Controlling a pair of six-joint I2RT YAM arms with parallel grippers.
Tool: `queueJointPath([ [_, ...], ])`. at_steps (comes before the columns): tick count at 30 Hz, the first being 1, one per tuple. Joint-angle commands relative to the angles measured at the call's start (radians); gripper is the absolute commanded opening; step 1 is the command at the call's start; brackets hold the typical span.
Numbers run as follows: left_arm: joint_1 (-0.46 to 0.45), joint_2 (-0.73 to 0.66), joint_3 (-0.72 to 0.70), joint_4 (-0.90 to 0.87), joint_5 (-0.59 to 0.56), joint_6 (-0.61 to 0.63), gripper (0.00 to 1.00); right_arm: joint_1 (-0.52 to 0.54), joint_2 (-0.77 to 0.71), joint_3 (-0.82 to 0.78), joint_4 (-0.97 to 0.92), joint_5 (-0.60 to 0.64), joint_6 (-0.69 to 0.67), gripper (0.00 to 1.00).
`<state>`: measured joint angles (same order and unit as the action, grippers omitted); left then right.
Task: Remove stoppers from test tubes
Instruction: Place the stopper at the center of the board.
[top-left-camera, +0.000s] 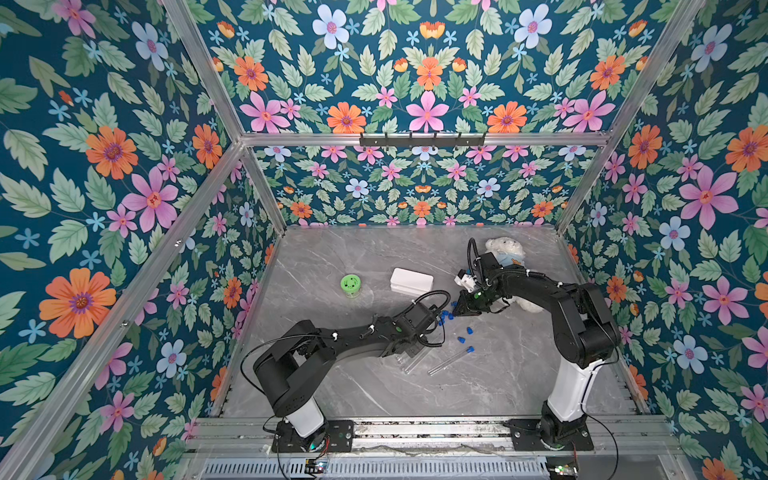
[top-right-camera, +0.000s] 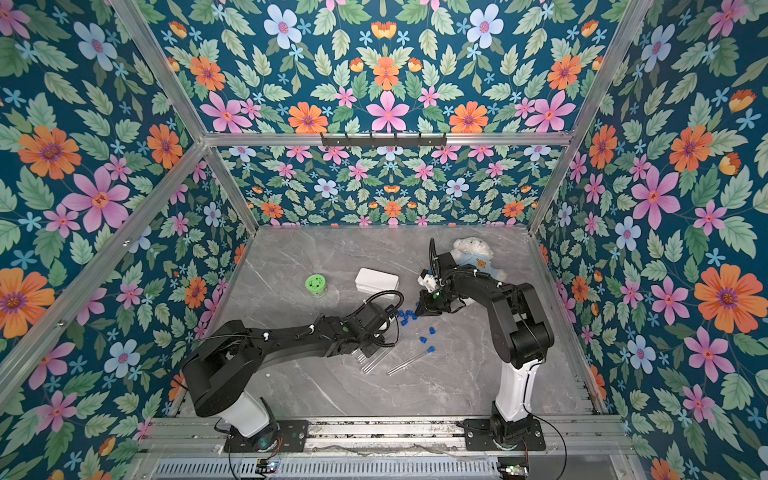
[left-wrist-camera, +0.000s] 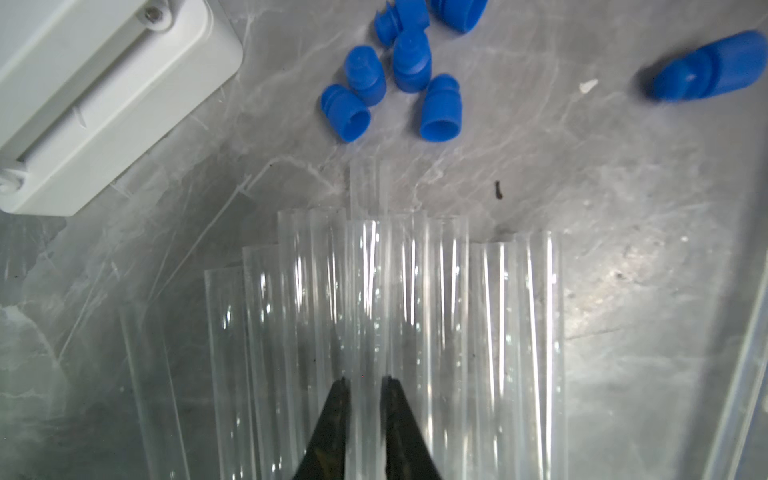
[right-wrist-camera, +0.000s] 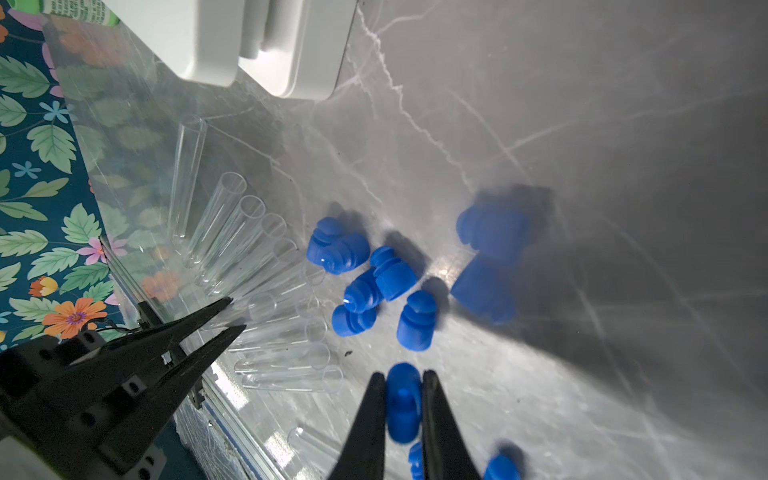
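Observation:
My left gripper (left-wrist-camera: 365, 380) is shut on one clear test tube (left-wrist-camera: 365, 195), held above a row of several open test tubes (left-wrist-camera: 453, 311) lying side by side on the table. The right wrist view shows the left gripper (right-wrist-camera: 237, 313) toward the tubes' closed ends. My right gripper (right-wrist-camera: 402, 376) is shut on a blue stopper (right-wrist-camera: 402, 399) just above the table, near a pile of loose stoppers (right-wrist-camera: 390, 274). In a top view the right gripper (top-left-camera: 457, 309) hangs beside that pile (top-left-camera: 446, 318). One test tube (top-left-camera: 449, 361) in front still carries a stopper (top-left-camera: 469, 350).
A white box (top-left-camera: 411, 281) sits behind the pile, with a green-lidded jar (top-left-camera: 351, 284) to its left. A white plush toy (top-left-camera: 507, 251) lies behind the right arm. Two more loose stoppers (top-left-camera: 470, 331) lie right of the tubes. The grey marble table (top-left-camera: 353, 386) has floral walls around it.

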<state>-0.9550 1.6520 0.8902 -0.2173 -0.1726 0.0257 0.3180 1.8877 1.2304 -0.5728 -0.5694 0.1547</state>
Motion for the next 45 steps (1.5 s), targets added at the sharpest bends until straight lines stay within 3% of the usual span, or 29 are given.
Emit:
queueJointPath([
  [1,0.004,0.005,0.009,-0.019,0.01,-0.015,0.0,0.001,-0.011,0.003,-0.012,0.008,-0.014,0.1],
  [17,0.006,0.029,0.027,-0.036,0.015,-0.026,0.0,0.0,-0.047,-0.006,-0.003,0.002,0.0,0.33],
  [40,0.006,-0.007,0.042,-0.061,0.015,-0.024,0.31,0.0,-0.081,-0.02,0.012,0.008,0.008,0.36],
  [45,0.005,-0.032,0.048,-0.077,0.012,-0.022,0.29,0.0,-0.084,-0.024,0.015,0.011,0.009,0.37],
])
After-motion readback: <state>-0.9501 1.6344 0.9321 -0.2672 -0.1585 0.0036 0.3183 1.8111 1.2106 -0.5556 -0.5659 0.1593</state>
